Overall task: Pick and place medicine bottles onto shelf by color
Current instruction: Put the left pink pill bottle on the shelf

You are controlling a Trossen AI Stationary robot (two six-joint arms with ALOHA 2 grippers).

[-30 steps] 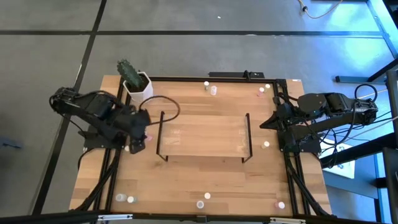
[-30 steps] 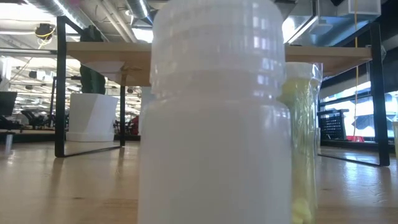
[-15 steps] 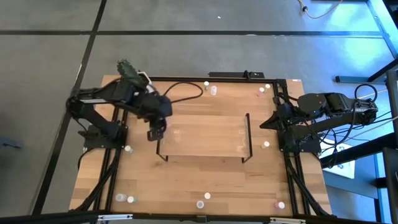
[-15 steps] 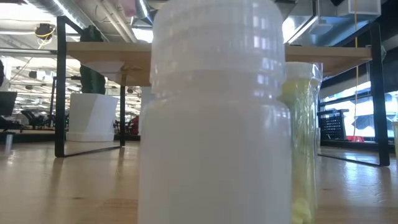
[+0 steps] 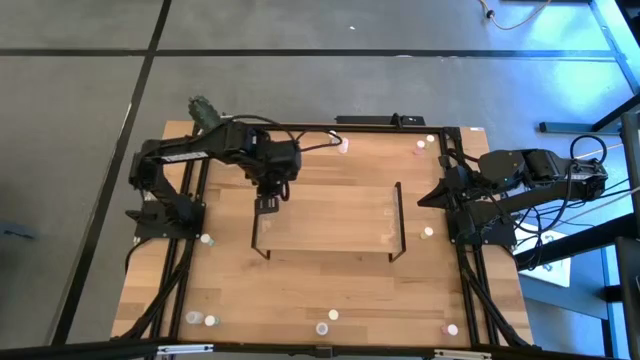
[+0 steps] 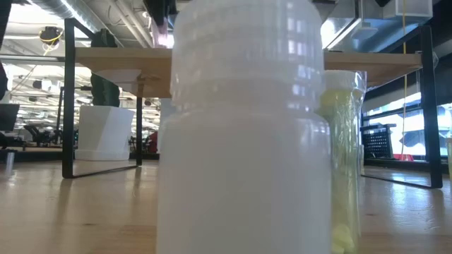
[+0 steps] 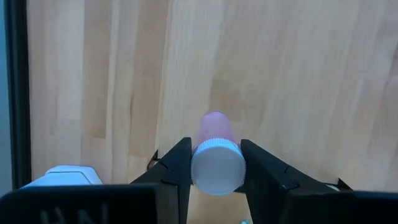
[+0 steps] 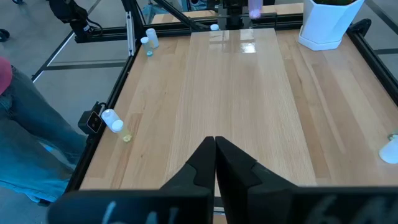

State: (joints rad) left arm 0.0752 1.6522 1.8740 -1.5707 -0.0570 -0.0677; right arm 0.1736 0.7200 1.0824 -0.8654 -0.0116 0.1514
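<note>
My left gripper [image 5: 267,203] hangs over the left end of the shelf [image 5: 328,222], pointing down and shut on a pink medicine bottle with a white cap [image 7: 215,158]. The light-wood shelf board [image 7: 280,74] lies beneath it. My right gripper [image 8: 215,147] waits shut and empty at the table's right edge [image 5: 424,197]. Several other medicine bottles stand on the table, some at the far edge [image 5: 338,141], some at the near edge [image 5: 327,321]. My left gripper pinches the pink bottle by its white cap [image 7: 216,167], one finger [image 7: 178,163] on each side. The fingers come from above, pointing down. The bottle is upright, cap up, its pink body [image 7: 214,124] hanging clear above the shelf board.
A white pot with a cactus [image 5: 208,118] stands at the far left corner. A white bottle [image 6: 244,134] and a yellow-green one [image 6: 343,162] stand close before the low camera. More bottles stand at the near left [image 5: 201,319] and by the right arm [image 5: 428,232]. A person's leg [image 8: 25,137] shows beyond the table.
My left gripper has swung from beside the shelf's left end, near the table's left edge, toward the right and the far edge, out over the shelf's left end. It has rolled about its own line and carried the pink bottle along, clear of the table.
</note>
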